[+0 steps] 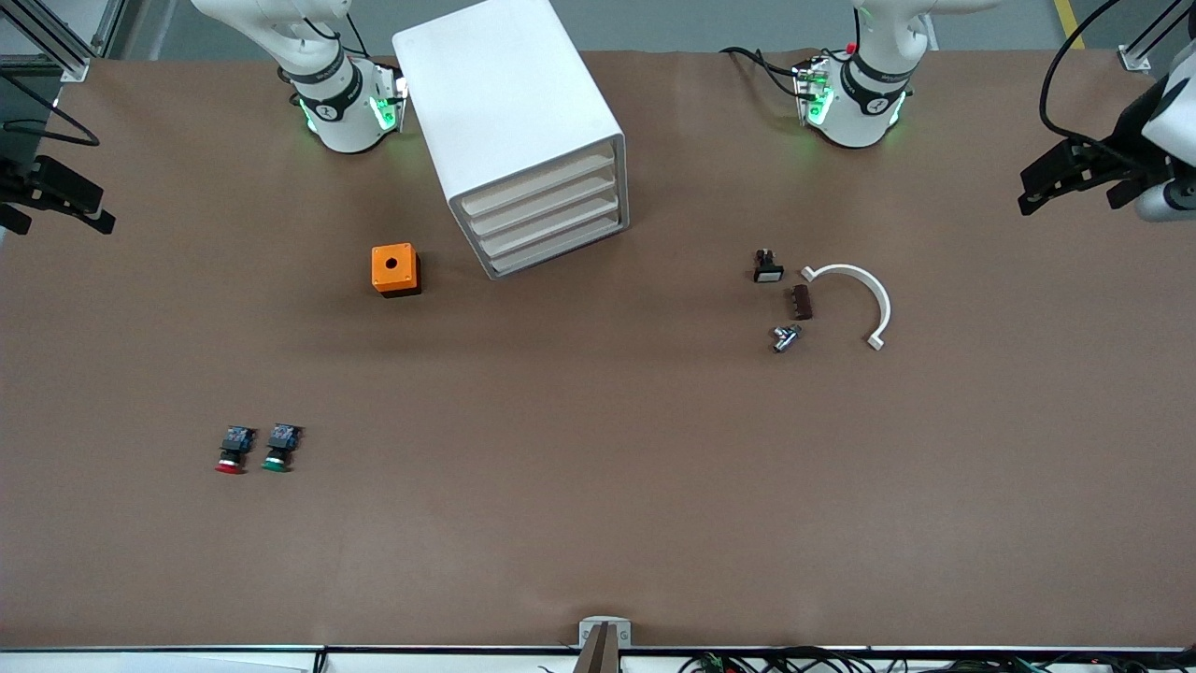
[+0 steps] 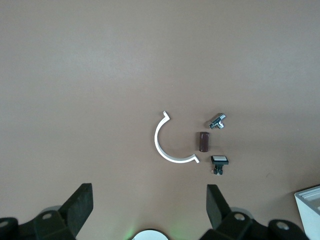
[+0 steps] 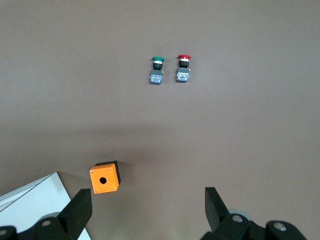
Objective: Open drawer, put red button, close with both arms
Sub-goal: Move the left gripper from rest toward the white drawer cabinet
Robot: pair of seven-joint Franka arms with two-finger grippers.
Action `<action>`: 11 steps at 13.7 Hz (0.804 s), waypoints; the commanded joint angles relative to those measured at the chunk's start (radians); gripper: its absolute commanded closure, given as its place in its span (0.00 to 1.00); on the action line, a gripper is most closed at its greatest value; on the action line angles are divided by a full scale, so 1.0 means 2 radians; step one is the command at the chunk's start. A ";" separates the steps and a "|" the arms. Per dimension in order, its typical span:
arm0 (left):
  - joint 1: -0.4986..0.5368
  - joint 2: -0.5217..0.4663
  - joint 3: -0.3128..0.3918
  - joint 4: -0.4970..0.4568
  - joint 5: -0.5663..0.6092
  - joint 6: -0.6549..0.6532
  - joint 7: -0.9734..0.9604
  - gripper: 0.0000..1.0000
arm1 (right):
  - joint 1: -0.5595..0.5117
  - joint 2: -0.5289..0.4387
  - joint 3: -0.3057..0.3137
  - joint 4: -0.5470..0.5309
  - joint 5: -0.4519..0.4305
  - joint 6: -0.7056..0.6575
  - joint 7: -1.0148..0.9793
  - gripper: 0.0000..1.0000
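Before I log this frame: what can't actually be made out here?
- Drawer contents: all four fronts shut on the cabinet, front view.
- Both arms' upper links: cut off by the front view's top edge.
- Left gripper and right gripper: bodies cut by the wrist views' lower edges; fingers stand apart.
- Red button: too small for markings.

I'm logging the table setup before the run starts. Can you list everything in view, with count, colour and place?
drawer cabinet: 1, white, four cream-fronted drawers all shut, between the arm bases.
orange box: 1, orange with a hole, beside the cabinet toward the right arm's end.
red button: 1, red cap, near the front camera, right arm's end.
green button: 1, green cap, beside the red one.
curved bracket: 1, white, left arm's end.
brown block: 1, beside the bracket.
metal fitting: 1, silver.
white-capped switch: 1, black body.
left hand: open, moving.
right hand: open, waiting.
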State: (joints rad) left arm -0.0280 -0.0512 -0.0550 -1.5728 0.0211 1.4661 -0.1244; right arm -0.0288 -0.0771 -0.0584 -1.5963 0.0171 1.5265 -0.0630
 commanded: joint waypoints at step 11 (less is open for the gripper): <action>-0.033 0.177 -0.011 0.045 -0.004 0.044 -0.091 0.00 | 0.001 -0.017 -0.001 -0.017 0.014 0.006 0.018 0.00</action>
State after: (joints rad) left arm -0.0730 0.2381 -0.0712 -1.5475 0.0186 1.5697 -0.2022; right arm -0.0287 -0.0781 -0.0586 -1.5971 0.0331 1.5268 -0.0427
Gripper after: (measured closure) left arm 0.000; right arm 0.000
